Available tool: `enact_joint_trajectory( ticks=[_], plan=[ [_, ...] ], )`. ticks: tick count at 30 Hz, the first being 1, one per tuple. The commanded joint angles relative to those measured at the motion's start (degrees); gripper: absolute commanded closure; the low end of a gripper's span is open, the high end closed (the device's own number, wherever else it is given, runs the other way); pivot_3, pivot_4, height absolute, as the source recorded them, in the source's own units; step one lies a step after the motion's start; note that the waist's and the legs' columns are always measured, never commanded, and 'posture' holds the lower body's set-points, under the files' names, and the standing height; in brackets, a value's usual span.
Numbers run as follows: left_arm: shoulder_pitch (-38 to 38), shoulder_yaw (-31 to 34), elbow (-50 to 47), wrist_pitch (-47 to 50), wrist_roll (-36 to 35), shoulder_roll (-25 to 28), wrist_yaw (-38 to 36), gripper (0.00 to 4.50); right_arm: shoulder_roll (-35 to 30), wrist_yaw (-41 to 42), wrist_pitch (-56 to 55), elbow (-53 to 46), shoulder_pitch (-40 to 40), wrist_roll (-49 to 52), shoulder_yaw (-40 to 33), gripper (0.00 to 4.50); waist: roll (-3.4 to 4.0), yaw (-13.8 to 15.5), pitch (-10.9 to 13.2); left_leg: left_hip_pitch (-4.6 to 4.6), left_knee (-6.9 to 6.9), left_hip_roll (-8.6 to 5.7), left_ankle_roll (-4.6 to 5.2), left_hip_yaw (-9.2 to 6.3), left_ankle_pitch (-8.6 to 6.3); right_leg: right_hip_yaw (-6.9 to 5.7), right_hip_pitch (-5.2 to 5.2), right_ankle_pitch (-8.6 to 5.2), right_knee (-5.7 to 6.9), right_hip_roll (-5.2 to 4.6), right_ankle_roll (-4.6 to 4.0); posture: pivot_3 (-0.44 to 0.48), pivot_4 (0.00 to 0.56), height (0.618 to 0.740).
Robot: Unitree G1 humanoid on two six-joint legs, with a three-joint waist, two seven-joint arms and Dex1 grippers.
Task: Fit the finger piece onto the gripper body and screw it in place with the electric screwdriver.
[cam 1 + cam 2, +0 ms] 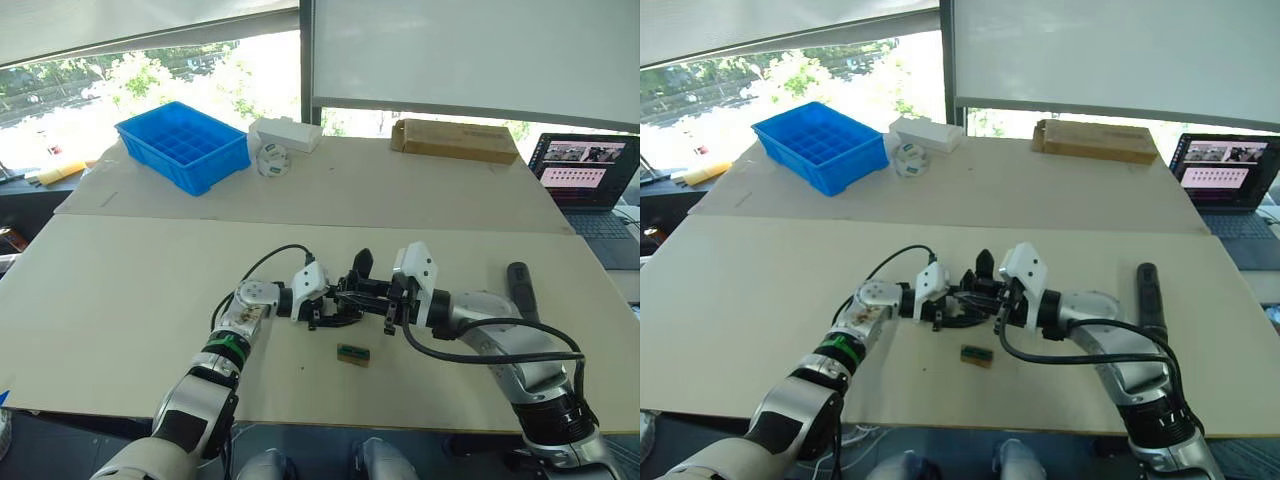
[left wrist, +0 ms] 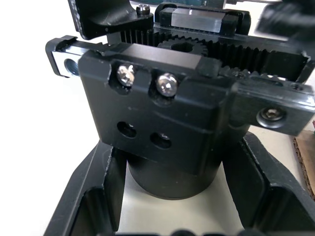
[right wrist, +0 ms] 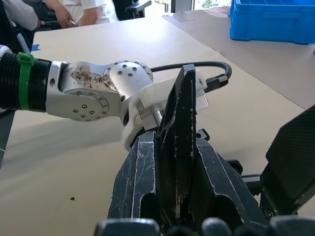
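One gripper body (image 2: pixel 162 123) gripped between left gripper (image 1: pixel 325 308) fingers; one finger piece (image 3: pixel 179 142) clamped upright in right gripper (image 1: pixel 392 308). Tips apparently touching mid-counter (image 1: pixel 120 300). One electric screwdriver (image 1: pixel 521 290) lying beyond the right forearm. One small block (image 1: pixel 353 354) just below both.

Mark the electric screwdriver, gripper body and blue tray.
electric screwdriver (image 1: pixel 1151 300), right eye view, mid-barrel.
gripper body (image 2: pixel 162 128), left wrist view, front face below the two screws.
blue tray (image 1: pixel 215 165), left eye view, near side wall.
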Motion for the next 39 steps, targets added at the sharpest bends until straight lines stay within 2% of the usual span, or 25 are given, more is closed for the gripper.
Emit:
enact_joint_trajectory(
  ticks=[1, 19, 30, 39],
  plan=[
    [0.9, -1.0, -0.9, 0.5, 0.5, -0.2, -0.1, 2.2, 0.1, 0.5, -1.6, -0.1, -0.4, -0.9, 0.1, 4.09, 0.0, 0.0, 0.0, 0.0, 0.0, 0.0, 0.0, 0.0, 0.0, 0.0, 0.0, 0.0, 0.0, 0.0, 0.0, 0.0, 0.15, 0.74],
    [2.3, -1.4, -2.9, 1.6, 0.1, 0.3, -0.1, 2.2, -1.0, 1.9, 0.3, 2.8, 0.7, -2.2, 0.6, 4.09, 0.02, -0.1, -0.1, 0.04, 0.01, 0.0, 0.0, 0.0, 0.0, 0.0, 0.04, 0.0, 0.0, 0.0, 0.0, 0.0, 0.15, 0.74],
    [3.0, -1.5, -4.0, 2.3, 0.1, 0.4, 0.4, 2.2, -2.0, 3.3, 2.0, 2.0, 0.1, -2.2, 1.8, 4.09, 0.03, -0.1, -0.2, 0.1, -0.01, 0.01, 0.0, 0.0, 0.0, 0.01, 0.09, 0.0, 0.0, 0.0, 0.0, 0.0, 0.15, 0.74],
    [4.0, -2.0, -5.3, 2.7, 0.1, 0.7, 0.1, 2.2, -1.1, 3.2, 0.6, 5.4, -1.7, -3.5, 2.6, 4.09, 0.04, -0.2, -0.2, 0.15, -0.01, 0.02, -0.01, 0.01, 0.0, 0.01, 0.11, 0.0, 0.02, 0.01, 0.0, 0.0, 0.15, 0.74]
  ],
)
